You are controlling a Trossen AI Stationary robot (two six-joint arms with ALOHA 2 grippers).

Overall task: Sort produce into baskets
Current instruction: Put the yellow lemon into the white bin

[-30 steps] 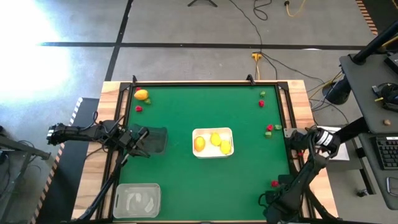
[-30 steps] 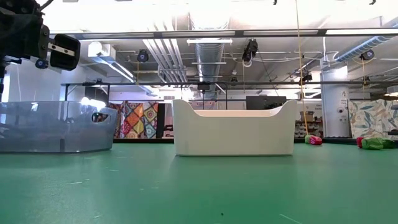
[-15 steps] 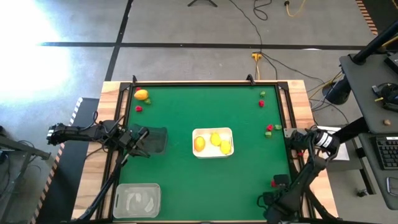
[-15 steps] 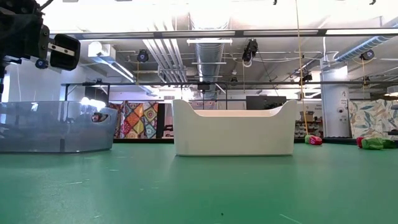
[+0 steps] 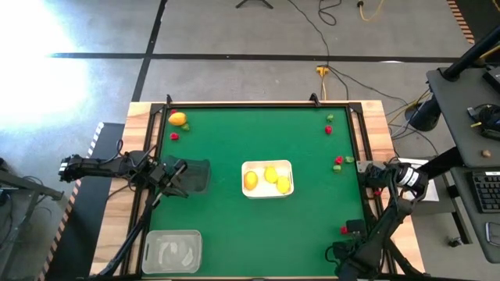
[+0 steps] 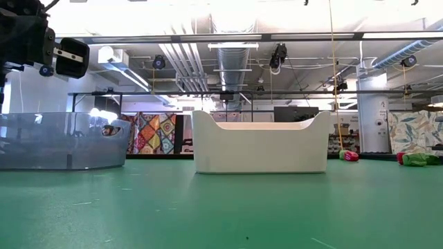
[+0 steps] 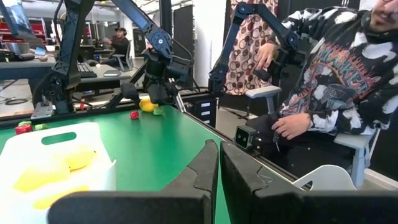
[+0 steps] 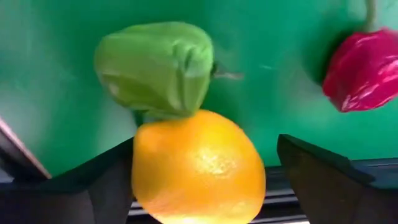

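Observation:
My right gripper (image 8: 205, 177) points steeply down, open, over the table's near right part (image 5: 353, 227). An orange round fruit (image 8: 196, 167) lies between its fingers, a green piece (image 8: 155, 67) just beyond it and a red piece (image 8: 364, 70) to one side. The white basket (image 5: 267, 179) at mid-table holds yellow rounds. My left gripper (image 7: 219, 167) is shut on nothing, level, beside the dark see-through basket (image 5: 197, 176). The clear basket (image 5: 172, 251) stands at the near left. An orange fruit (image 5: 178, 119) and a red piece (image 5: 174, 136) lie at the far left. My right gripper's fingers stand on either side of the orange fruit, coming from above. One finger (image 8: 109, 183) is right against the fruit's side (image 8: 142, 168), and I cannot tell whether it touches. The other finger (image 8: 323, 180) stands apart from it. The fruit rests on the green table.
More small red and green pieces lie near the far right corner (image 5: 329, 125) and by the right edge (image 5: 341, 162). In the left wrist view a seated person (image 7: 336, 81) shows beyond the table's right edge. Bare green mat lies between the baskets.
My right gripper has turned a little above the produce at the near right and now covers part of the red piece in the high view. The left arm and the baskets have kept still.

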